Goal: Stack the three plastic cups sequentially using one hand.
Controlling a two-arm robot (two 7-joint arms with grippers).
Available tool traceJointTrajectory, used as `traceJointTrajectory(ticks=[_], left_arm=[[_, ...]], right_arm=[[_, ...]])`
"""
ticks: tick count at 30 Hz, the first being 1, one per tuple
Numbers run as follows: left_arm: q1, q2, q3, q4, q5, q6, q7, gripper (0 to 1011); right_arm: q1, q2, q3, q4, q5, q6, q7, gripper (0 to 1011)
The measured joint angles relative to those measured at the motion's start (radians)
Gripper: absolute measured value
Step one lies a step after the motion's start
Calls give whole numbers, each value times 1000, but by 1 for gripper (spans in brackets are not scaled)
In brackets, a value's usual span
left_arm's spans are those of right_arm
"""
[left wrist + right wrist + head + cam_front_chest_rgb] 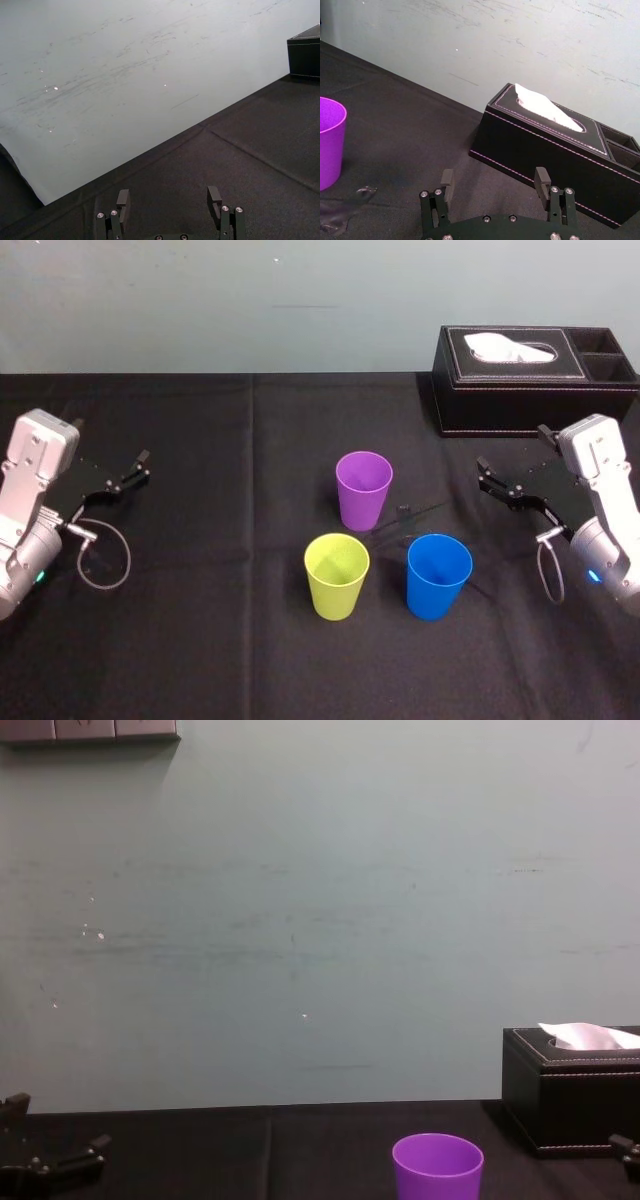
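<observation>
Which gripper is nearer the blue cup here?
Right. The right gripper, open, is just behind and to the right of the blue cup; the left gripper is far off to its left, beyond the yellow-green cup.

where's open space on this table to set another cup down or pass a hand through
Widest bare cloth lies between the left pincer and the yellow-green cup and purple cup. Another strip runs behind the purple cup to the table's far edge, left of the tissue box. Crowded: the cups' cluster; the gap from blue cup to right pincer is tighter.
</observation>
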Motion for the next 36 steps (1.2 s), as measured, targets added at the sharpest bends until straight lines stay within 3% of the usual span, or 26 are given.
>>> traceJointTrajectory(ticks=[19, 25, 36], left_arm=[[0, 0, 0, 0, 0, 0, 0, 1011], [0, 0, 0, 0, 0, 0, 0, 1011], [0, 0, 0, 0, 0, 0, 0, 1011]], right_arm=[[-3, 0, 7, -12, 4, 5, 22, 1004], [-31, 14, 40, -48, 64, 14, 89, 1004], [-134, 75, 143, -151, 219, 18, 231, 1004]])
